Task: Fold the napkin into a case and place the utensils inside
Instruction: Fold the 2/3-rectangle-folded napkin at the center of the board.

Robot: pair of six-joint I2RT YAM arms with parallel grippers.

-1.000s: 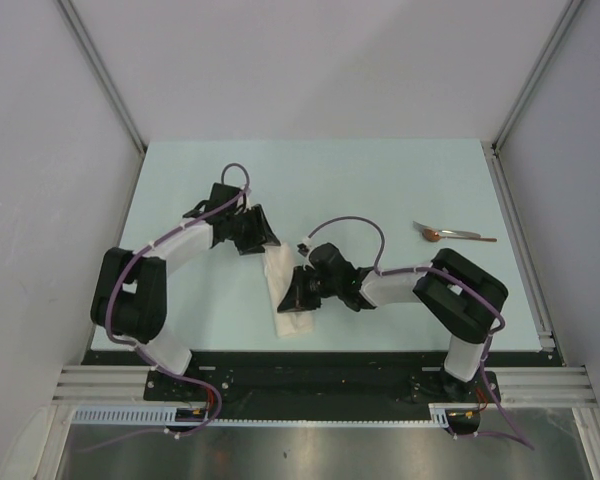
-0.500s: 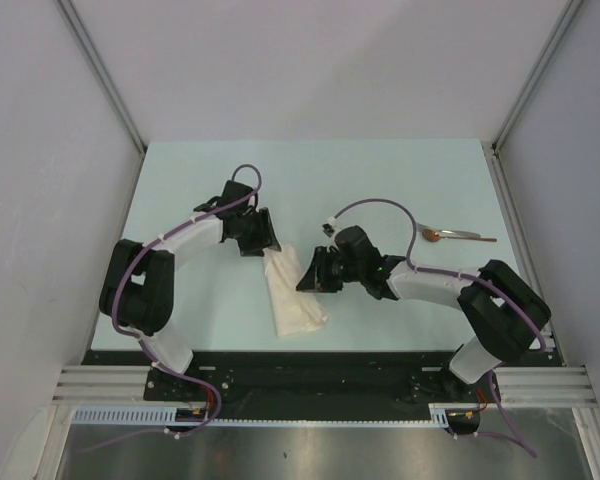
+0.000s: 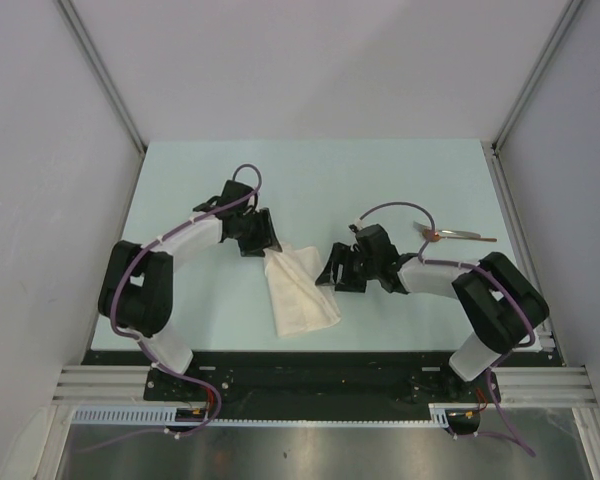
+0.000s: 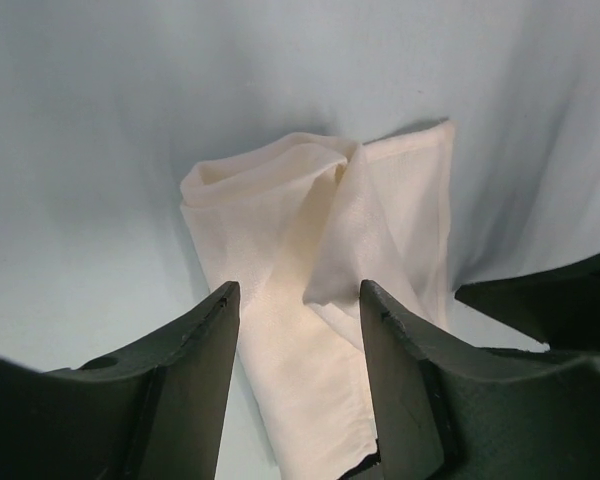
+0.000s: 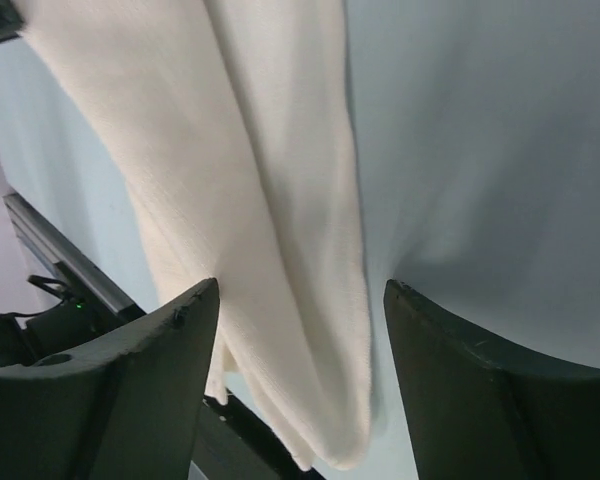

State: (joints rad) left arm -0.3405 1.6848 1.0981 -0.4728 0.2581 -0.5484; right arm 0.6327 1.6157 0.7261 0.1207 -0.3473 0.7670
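Note:
The white napkin [image 3: 298, 290] lies partly folded on the pale green table [image 3: 380, 180], its right flap spread loosely toward the right. My left gripper [image 3: 267, 247] stands open over the napkin's far left corner; in the left wrist view the napkin [image 4: 280, 230] shows in the gap of the left gripper [image 4: 298, 295]. Just right of the cloth, my right gripper [image 3: 330, 272] is open with nothing held. The right wrist view has folded napkin layers [image 5: 250, 180] lying below the right gripper [image 5: 300, 290]. A spoon [image 3: 458, 235] with a coppery bowl rests at the far right.
The black base rail [image 3: 320, 372] runs along the near edge just below the napkin. White walls and metal frame posts [image 3: 520, 240] close in the table. The right gripper's dark body [image 4: 550, 300] shows at the right of the left wrist view.
My right gripper has opened, let go of the napkin and drawn back to the right. The napkin's right flap has spread wider. The left arm has barely moved.

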